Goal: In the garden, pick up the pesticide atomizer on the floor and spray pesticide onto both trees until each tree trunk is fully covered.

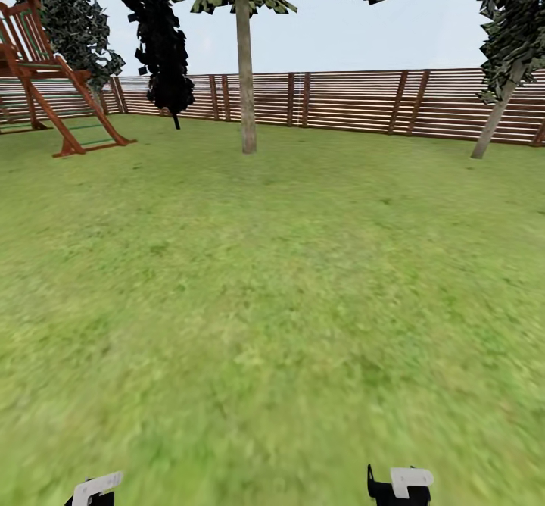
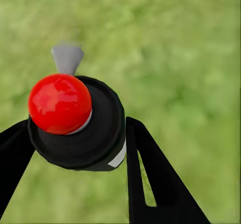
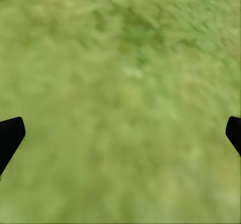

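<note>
The spray bottle (image 2: pixel 78 126) sits gripped in the left pincer (image 2: pixel 75 148); the right pincer (image 3: pixel 120 133) hangs open over grass. Pickup looks done; the tree trunk (image 1: pixel 245 74) stands well ahead, unsprayed.

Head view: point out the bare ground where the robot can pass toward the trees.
Open lawn runs from the grippers to the straight tree trunk and fence. Crowded at left: play frame and dark bush. Leaning tree borders the right.

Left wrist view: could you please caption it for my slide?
Left gripper holding the red-capped pesticide atomizer above grass.
</note>
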### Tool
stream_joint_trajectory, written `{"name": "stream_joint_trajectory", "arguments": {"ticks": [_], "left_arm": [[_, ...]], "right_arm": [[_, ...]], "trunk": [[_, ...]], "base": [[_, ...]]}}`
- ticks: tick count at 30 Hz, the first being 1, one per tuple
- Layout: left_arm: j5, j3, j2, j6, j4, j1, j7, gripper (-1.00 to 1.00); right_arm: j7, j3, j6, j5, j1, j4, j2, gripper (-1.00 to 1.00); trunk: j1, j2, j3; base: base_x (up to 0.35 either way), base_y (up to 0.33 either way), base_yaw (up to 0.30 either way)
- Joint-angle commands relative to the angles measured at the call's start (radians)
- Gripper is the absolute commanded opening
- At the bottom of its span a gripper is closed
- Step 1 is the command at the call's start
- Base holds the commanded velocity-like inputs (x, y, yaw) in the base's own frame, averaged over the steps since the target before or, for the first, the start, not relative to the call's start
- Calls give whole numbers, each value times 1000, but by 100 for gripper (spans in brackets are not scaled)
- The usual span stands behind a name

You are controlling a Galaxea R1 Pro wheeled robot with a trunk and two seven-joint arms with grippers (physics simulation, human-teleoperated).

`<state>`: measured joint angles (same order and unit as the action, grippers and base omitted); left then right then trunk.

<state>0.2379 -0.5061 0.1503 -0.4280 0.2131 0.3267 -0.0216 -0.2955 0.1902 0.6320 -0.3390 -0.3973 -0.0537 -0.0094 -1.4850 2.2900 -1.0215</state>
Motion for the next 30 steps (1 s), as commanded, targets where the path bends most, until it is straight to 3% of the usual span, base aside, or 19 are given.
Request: {"name": "stream_joint_trajectory", "arguments": {"ticks": [1, 30], "left_arm": [[0, 0, 0, 0, 0, 0, 0, -100], [0, 0, 0, 0, 0, 0, 0, -100]], "right_arm": [[0, 0, 0, 0, 0, 0, 0, 100], [0, 0, 0, 0, 0, 0, 0, 100]], "trunk": [[0, 0, 0], [0, 0, 0]], "base": [[338, 0, 0], [338, 0, 0]]}}
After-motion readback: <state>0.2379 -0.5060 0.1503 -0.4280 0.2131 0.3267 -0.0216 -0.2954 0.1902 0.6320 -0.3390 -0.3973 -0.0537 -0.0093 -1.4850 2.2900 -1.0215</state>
